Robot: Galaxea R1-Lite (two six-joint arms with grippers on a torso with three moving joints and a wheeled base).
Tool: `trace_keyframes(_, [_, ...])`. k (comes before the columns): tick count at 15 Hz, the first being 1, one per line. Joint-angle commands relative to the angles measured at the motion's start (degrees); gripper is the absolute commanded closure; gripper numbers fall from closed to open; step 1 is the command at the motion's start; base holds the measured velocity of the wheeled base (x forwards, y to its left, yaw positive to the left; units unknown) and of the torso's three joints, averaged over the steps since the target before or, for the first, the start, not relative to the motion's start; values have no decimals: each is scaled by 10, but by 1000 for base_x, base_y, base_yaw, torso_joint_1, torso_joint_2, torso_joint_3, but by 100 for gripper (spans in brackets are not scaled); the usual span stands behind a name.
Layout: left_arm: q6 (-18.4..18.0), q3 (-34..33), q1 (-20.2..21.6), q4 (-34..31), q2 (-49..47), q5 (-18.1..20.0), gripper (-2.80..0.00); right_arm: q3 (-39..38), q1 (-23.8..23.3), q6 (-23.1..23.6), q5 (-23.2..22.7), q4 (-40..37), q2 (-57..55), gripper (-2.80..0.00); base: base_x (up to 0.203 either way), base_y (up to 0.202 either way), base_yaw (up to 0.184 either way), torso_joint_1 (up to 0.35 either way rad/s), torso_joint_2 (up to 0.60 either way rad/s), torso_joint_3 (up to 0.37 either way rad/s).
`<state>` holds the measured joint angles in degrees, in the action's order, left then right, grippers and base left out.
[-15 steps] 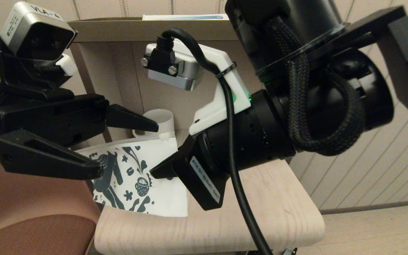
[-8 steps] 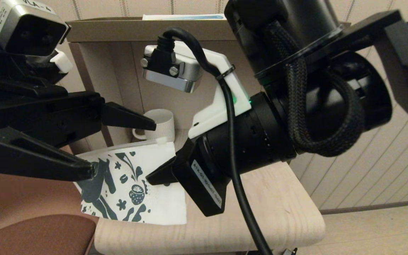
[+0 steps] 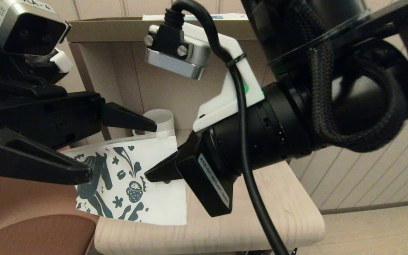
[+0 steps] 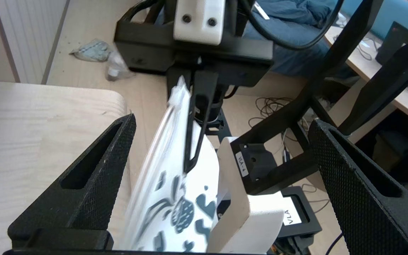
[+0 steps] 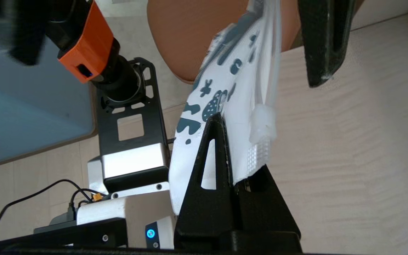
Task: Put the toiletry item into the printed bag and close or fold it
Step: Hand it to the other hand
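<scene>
The printed bag (image 3: 136, 177) is a white pouch with dark teal horse and doodle prints, held up on edge over the table. My right gripper (image 3: 148, 176) is shut on its right-hand part; in the right wrist view the right gripper (image 5: 221, 122) pinches the bag (image 5: 239, 88) just below the zip strip. My left gripper (image 3: 123, 150) stands open around the bag's left part, one finger behind it and one in front, touching nothing. In the left wrist view the bag (image 4: 175, 198) hangs between the wide-open fingers (image 4: 94, 184). The toiletry item is out of view.
A white mug (image 3: 164, 118) stands behind the bag against a tan shelf wall. A white-and-blue box (image 3: 190, 16) lies on top of the shelf. The pale wooden table (image 3: 225, 219) ends close in front and to the right. A brown chair (image 3: 30, 233) sits at the left.
My right wrist has risen a little while still holding the bag, and the bag's left edge has swung leftward. The left gripper has drifted slightly left, still open.
</scene>
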<state>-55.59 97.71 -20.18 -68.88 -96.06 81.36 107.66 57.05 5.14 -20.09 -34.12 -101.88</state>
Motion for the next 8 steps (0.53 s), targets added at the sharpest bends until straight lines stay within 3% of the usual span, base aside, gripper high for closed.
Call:
trace_keyframes(1, [-2,3,0,-4,-5,5,-280,-5,4,0,-1,-2,3,0,0,0,0,0,0,0])
trace_keyframes(8, [-3,1,0,-5,-3,6,-280,-7,8,-13,-25,17,5,0,0,0,0,0,0,0])
